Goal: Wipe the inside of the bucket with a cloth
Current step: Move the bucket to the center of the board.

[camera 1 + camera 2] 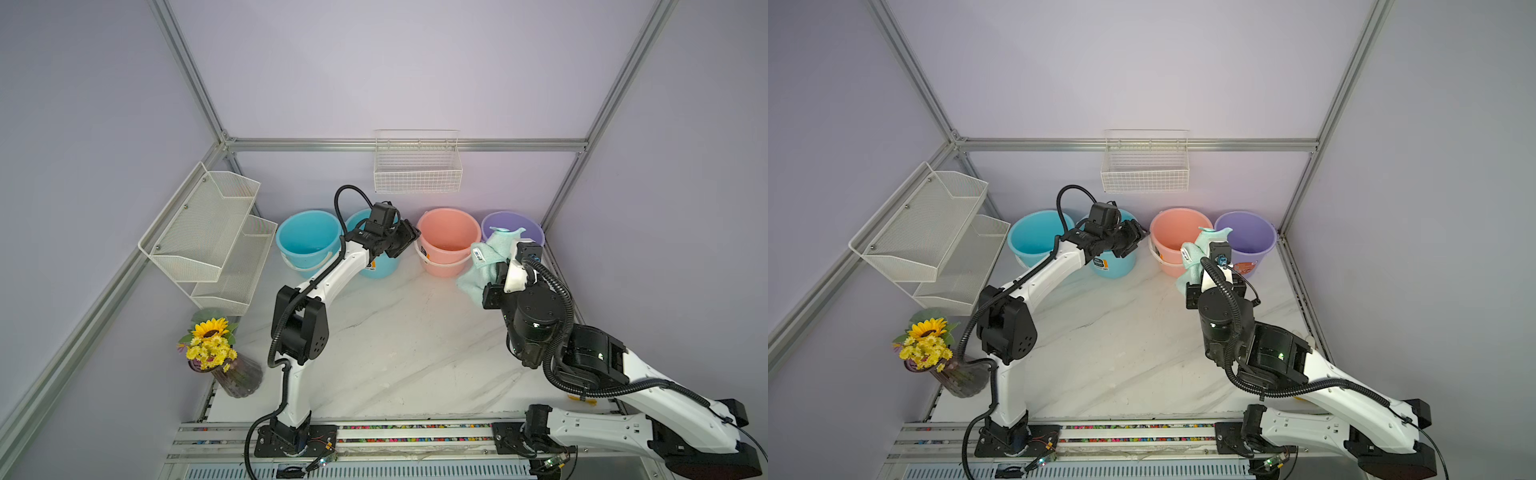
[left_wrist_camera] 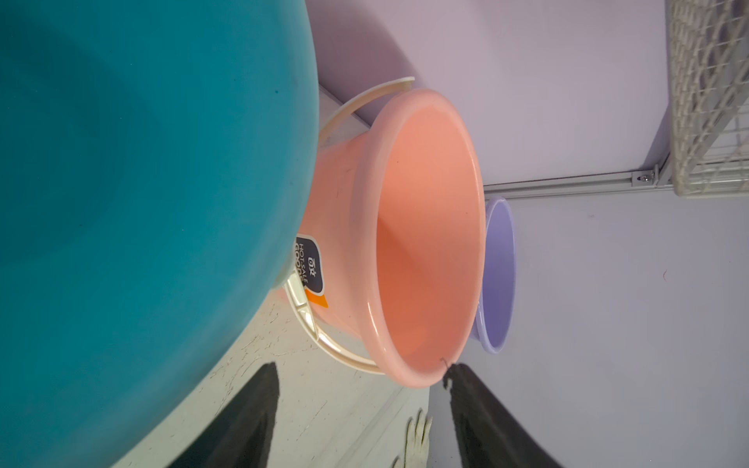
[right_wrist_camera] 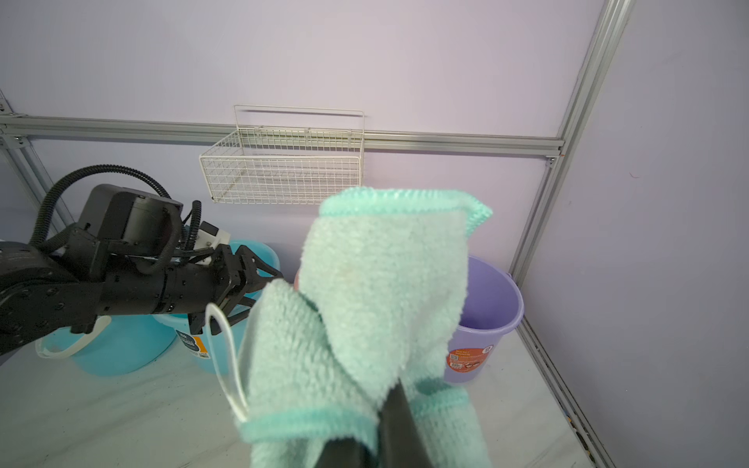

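Observation:
Four buckets line the back wall: two blue (image 1: 307,237) (image 1: 376,268), one pink (image 1: 449,232) (image 1: 1177,232) and one purple (image 1: 524,224) (image 1: 1250,237). The mint-green cloth (image 1: 494,253) (image 1: 1200,249) (image 3: 381,291) hangs bunched in the air in front of the gap between the pink and purple buckets. My right gripper (image 3: 389,399) is shut on it, mostly buried in the folds. My left gripper (image 1: 405,245) (image 1: 1133,241) (image 2: 362,370) hovers over the second blue bucket (image 2: 142,202), pointing at the pink bucket (image 2: 425,243). It is open with nothing between its fingers.
A wire basket (image 1: 417,174) hangs on the back wall above the buckets. Two mesh shelves (image 1: 208,232) jut out from the left wall. A vase of sunflowers (image 1: 216,345) stands at the front left. A white glove (image 2: 417,437) lies on the marble table.

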{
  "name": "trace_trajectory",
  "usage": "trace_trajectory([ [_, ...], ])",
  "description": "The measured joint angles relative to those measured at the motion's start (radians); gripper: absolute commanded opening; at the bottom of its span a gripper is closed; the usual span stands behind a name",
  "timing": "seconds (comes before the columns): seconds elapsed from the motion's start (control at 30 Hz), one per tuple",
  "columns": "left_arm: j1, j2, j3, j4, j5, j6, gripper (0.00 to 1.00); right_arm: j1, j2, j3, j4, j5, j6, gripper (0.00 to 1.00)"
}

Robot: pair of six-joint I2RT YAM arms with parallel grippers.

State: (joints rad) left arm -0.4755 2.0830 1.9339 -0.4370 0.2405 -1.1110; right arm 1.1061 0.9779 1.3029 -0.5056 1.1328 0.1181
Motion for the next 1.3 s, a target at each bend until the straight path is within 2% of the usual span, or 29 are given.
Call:
trace_trajectory([
  [0.37,-0.034,0.113,0.054,0.094,0.018,-0.082,0.43,0.000,0.002,0.004,-0.045,-0.002,0.034,0.00],
  [0.73,-0.039,0.124,0.056,0.116,0.019,-0.115,0.25,0.000,0.002,0.006,-0.057,-0.003,0.038,0.00],
  [1.17,-0.045,0.123,0.052,0.125,0.022,-0.154,0.18,0.000,0.001,0.029,-0.098,-0.006,0.061,0.00],
  [1.3,-0.045,0.095,-0.006,0.153,0.023,-0.163,0.18,0.000,0.001,0.038,-0.101,-0.005,0.060,0.00],
])
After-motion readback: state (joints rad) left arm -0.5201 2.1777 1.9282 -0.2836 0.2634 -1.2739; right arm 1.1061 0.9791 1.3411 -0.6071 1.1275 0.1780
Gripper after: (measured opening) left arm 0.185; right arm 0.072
